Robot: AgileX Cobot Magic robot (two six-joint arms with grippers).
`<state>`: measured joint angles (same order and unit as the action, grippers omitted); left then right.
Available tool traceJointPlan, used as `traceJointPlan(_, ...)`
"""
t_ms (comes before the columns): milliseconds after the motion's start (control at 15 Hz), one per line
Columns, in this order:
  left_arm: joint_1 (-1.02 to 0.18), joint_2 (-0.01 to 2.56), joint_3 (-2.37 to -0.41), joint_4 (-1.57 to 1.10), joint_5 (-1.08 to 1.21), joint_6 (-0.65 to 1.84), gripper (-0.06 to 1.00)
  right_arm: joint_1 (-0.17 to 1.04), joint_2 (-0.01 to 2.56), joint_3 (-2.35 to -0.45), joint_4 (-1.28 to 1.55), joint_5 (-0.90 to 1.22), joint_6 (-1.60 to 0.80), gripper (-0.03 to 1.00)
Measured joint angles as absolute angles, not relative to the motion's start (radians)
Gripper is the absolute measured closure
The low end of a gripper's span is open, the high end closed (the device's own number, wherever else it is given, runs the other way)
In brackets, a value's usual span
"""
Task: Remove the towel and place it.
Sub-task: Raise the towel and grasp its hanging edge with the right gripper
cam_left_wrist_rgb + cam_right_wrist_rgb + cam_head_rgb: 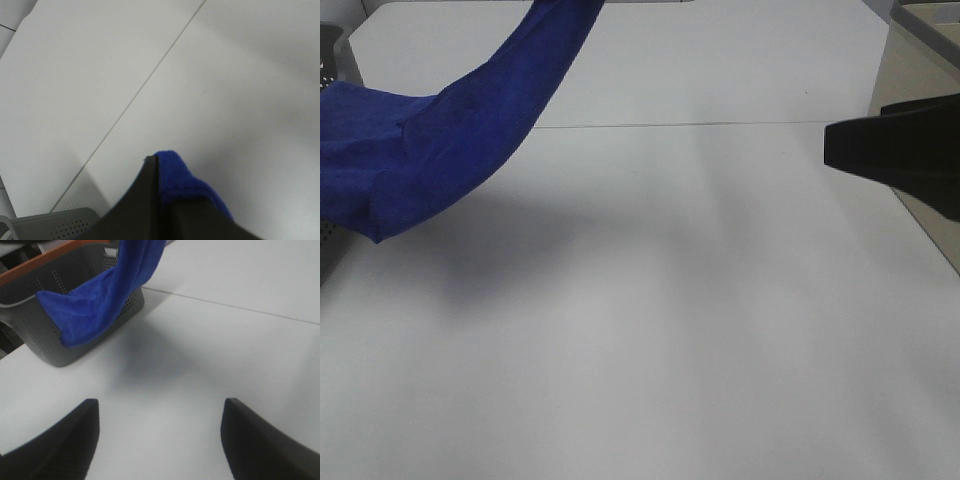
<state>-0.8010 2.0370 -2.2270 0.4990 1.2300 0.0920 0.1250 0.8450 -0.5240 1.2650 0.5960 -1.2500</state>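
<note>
A deep blue plush towel (450,140) hangs in a long, slanting band above a white bench (670,330). The left fingers (152,192) are pressed together on one edge of the towel (186,181), and a small fold of blue pile pokes out just past their dark tips. From that grip the cloth runs down and away, widening as it goes.

Its lower end (95,305) drapes across the rim and side wall of a grey perforated basket (45,347), which stands on the bench beneath and to one side of the left fingers. Whether the cloth rests on the basket or only hangs in front of it cannot be told. The towel casts a soft shadow on the bench.

The right fingers (60,440) are spread wide and hold nothing; only bare bench shows between them. They hover well apart from the towel, which lies ahead of them, across the bench. In the high view the right fingers (890,150) appear as a black shape coming in from the side, just on the near side of a thin seam (720,124) that crosses the bench top.
</note>
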Motion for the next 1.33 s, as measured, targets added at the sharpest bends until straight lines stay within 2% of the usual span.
traceJointPlan(200, -0.801, 2.037, -2.227, 0.512, 1.230, 0.090, 0.94, 0.125, 0.972, -0.525, 1.473, 0.608, -1.369, 0.31)
traceJointPlan(400, -0.796, 2.037, -2.227, 0.530, 1.229, 0.066, 0.94, 0.140, 1.084, -0.525, 1.520, 0.614, -1.441, 0.31)
traceJointPlan(467, -0.795, 2.037, -2.227, 0.536, 1.229, 0.058, 0.94, 0.199, 1.117, -0.525, 1.521, 0.572, -1.455, 0.31)
traceJointPlan(800, -0.780, 2.037, -2.227, 0.539, 1.185, 0.024, 0.94, 0.718, 1.283, -0.595, 1.633, 0.057, -1.462, 0.31)
traceJointPlan(1067, -0.735, 2.037, -2.227, 0.529, 1.177, 0.000, 0.94, 0.871, 1.459, -0.807, 1.593, -0.016, -1.516, 0.33)
traceJointPlan(1333, -0.735, 2.037, -2.227, 0.513, 1.146, 0.000, 0.94, 0.879, 1.595, -0.925, 1.442, 0.000, -1.625, 0.34)
